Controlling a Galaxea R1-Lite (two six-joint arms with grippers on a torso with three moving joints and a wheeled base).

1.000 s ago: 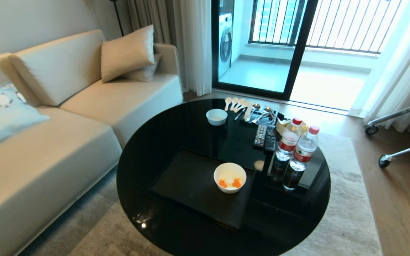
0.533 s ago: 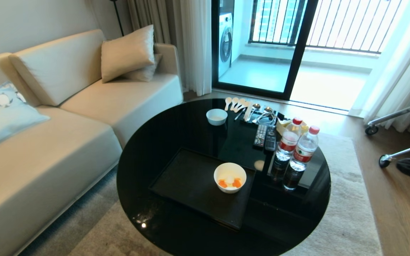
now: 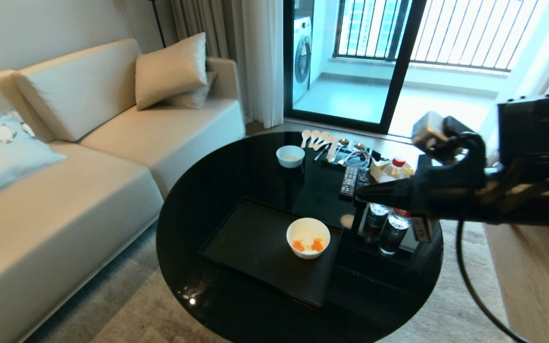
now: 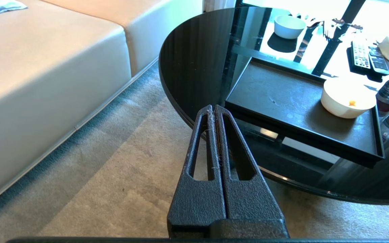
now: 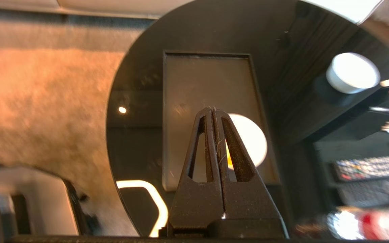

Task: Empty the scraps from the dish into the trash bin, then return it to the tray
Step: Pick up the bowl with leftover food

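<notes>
The dish (image 3: pixel 308 237), a white bowl holding orange and pale scraps (image 3: pixel 309 244), stands on the right part of the black tray (image 3: pixel 250 238) on the round table. My right gripper (image 3: pixel 358 194) is shut and empty. It hovers above the table to the right of the dish, over the bottles, apart from the dish. From the right wrist, the shut right gripper (image 5: pixel 212 109) partly covers the dish (image 5: pixel 252 141) on the tray (image 5: pixel 194 87). My left gripper (image 4: pixel 213 108) hangs shut over the carpet beside the table, near the tray (image 4: pixel 282 98). The trash bin is out of view.
On the black round table (image 3: pixel 236 166) stand a smaller white bowl (image 3: pixel 289 156), a row of spoons (image 3: pixel 320 139), two remotes (image 3: pixel 354 183) and two water bottles (image 3: pixel 386 224) under my right arm. A beige sofa (image 3: pixel 65 190) is to the left.
My right arm has swung into the head view from the right and now reaches over the bottles with its gripper pointing toward the dish. Nothing on the table has moved.
</notes>
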